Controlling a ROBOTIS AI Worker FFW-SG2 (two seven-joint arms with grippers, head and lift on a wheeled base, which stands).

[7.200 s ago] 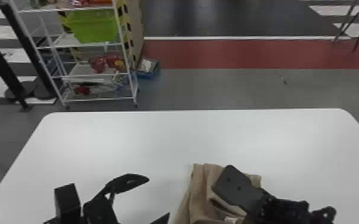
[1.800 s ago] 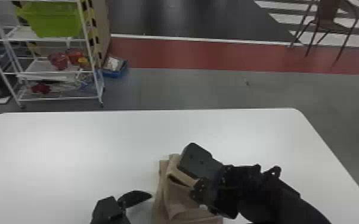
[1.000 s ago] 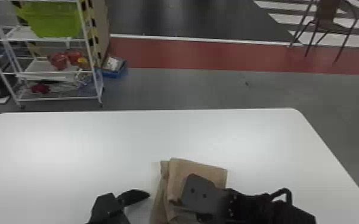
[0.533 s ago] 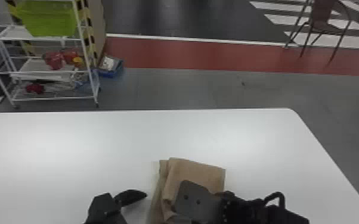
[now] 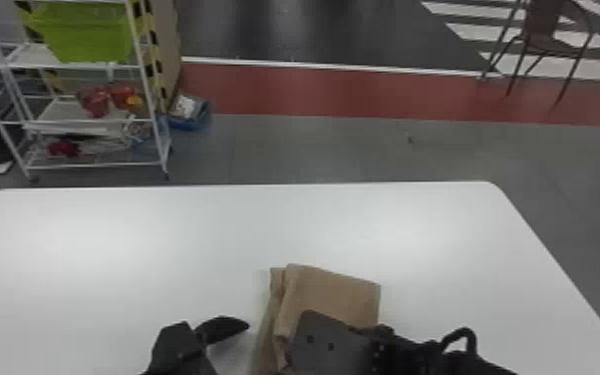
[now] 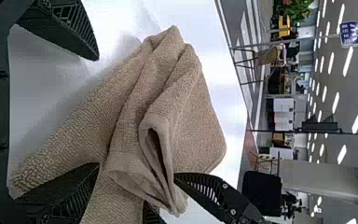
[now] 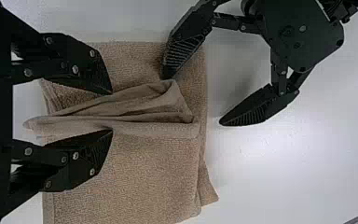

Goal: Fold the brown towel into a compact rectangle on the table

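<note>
Right gripper, black with two flat fingers (image 7: pixel 112 112): fingers parted, one on each side of a raised ridge in the brown terry-cloth towel (image 5: pixel 339 294); no firm pinch can be made out. Left gripper, of the same black build (image 6: pixel 97 112): fingers spread wide, nothing held, one finger over the towel and the other over the table beside it. Between the right fingers the ridge is seen bunched and hollow, its mouth gaping toward the left gripper. Beneath it the towel is laid in several layers on the white, round-cornered table (image 5: pixel 164 224), with a lower layer projecting past the upper ones along the side toward the left gripper. Step in hand is judged to be the settling of a late fold: a rough rectangle has been formed, but the ridge is left standing and the edges are uneven. For the next move, the ridge should be pinched, drawn across and laid flat, the lower layer being steadied by the left fingers. If it is pulled too far, the layers beneath may be dragged out of line; if pressed as it stands, a crease may be set.
</note>
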